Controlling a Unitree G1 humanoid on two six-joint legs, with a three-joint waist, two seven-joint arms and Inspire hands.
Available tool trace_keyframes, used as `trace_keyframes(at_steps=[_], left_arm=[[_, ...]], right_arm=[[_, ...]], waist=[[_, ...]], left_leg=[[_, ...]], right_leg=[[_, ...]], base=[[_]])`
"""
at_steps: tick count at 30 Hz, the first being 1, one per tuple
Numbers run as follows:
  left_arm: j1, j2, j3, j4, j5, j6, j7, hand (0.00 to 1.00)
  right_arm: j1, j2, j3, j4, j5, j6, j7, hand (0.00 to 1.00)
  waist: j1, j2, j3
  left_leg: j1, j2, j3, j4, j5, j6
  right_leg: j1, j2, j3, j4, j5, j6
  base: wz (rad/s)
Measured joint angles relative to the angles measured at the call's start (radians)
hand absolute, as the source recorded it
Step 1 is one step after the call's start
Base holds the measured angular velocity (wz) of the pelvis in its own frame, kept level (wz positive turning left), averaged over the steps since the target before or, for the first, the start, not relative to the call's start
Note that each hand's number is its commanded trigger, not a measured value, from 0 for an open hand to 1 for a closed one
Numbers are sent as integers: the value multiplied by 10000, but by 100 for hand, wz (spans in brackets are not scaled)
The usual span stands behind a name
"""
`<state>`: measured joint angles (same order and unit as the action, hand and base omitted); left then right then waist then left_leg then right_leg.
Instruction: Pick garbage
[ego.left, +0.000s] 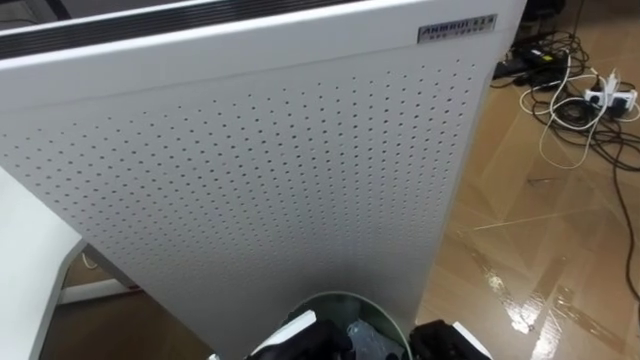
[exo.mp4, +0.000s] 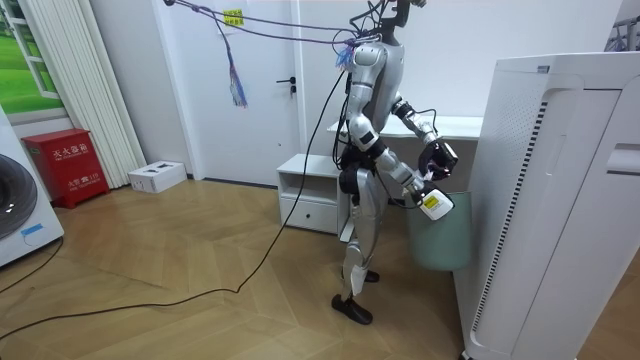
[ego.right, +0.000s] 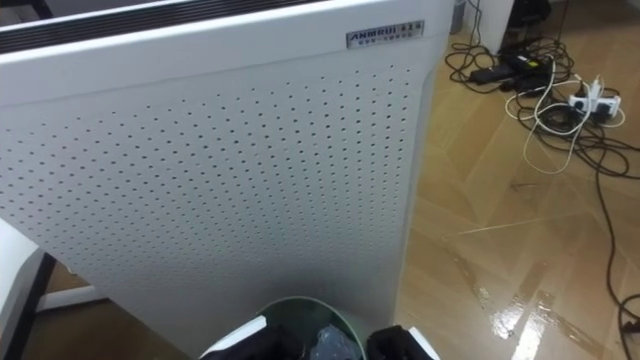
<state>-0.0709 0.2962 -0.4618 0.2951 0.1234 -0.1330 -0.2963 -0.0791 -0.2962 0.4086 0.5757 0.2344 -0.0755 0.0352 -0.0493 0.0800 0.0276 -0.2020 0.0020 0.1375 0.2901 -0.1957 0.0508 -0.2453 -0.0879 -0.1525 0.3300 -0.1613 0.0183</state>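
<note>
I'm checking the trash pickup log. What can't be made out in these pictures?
Left hand and right hand: cut off by the eye views' bottom edge.
Bin contents: mostly hidden by the hands and that edge.
Whether either holds anything: too small to tell in the room view.

Perforated white unit (ego.left: 250, 160) standing close behind bin (ego.left: 340, 296), blocking forward passage; floor (ego.left: 540, 230) lying open to its right.

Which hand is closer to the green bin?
Right. The right hand is level with the rim of the green bin, on the bin's right side. The left hand hangs higher, above the opening.
</note>
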Motion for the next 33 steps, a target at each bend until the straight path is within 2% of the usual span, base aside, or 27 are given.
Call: trace_keyframes(at_steps=[10, 19, 22, 33], left_arm=[[-1, -20, -9, 10, -9, -15, 904, 0], [-1, -81, 5, 7, -23, -147, 1297, 0], [-5, -134, 6, 5, -26, -298, 1337, 0], [-5, -149, 6, 5, -27, -301, 1360, 0]], right_arm=[[27, 9, 25, 83, -12, 1, 97, 100], [147, 11, 10, 478, -80, 1, 104, 100], [253, 56, 17, 487, -79, 1, 112, 100], [269, 175, 13, 487, -79, 1, 120, 100]], waist=[[-4, -57, 4], [7, -83, 7], [16, -83, 7], [20, -74, 2]], left_leg=[[48, -3, -15, 19, 1, -1], [33, -2, -34, 41, 2, -3], [33, -1, -32, 40, 2, -3], [28, 0, -36, 40, 2, -3]], right_leg=[[20, -5, 35, 53, -1, 0], [18, 4, 39, 45, -15, -14], [19, 6, 39, 33, -15, -14], [20, 8, 34, 28, -14, -14]], base=[[0], [0], [0], [0]])
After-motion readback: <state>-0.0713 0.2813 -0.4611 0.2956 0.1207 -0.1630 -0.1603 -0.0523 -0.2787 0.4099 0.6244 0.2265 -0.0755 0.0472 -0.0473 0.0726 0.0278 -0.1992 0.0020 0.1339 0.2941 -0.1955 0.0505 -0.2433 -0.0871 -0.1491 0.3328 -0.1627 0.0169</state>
